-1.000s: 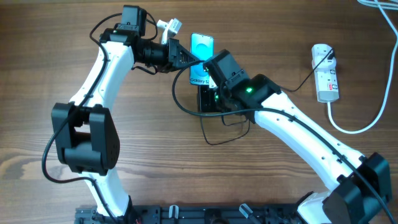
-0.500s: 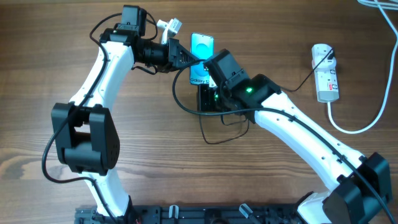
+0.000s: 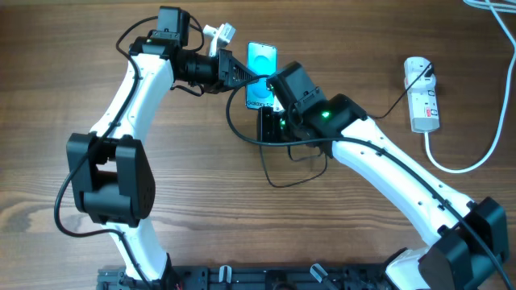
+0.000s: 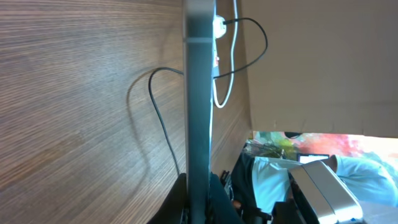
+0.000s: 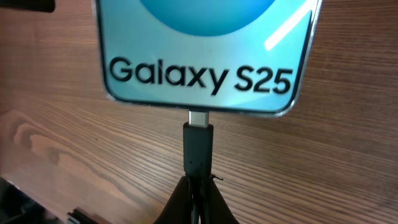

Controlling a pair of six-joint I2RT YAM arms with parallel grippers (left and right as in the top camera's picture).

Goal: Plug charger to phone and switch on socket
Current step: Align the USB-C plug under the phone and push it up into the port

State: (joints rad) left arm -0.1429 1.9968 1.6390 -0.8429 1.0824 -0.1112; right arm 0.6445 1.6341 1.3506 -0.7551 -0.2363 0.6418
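Right gripper [image 5: 198, 191] is pinching the charger connector [image 5: 198, 148], tip meeting the port of the Galaxy S25 phone [image 5: 205, 56] mid-frame. Left gripper [image 3: 244, 77] is clamping the phone's edges, so I'd be pushing dead straight.

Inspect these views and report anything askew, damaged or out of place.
Nothing is damaged or spilled. One oddity: in the right wrist view, the charger shows bare silver tip below the bottom edge of the phone, so it seems not fully seated.

left arm [image 3: 133, 89]: white links, black joints | right arm [image 3: 403, 173]: same, green LED [image 3: 324, 114]
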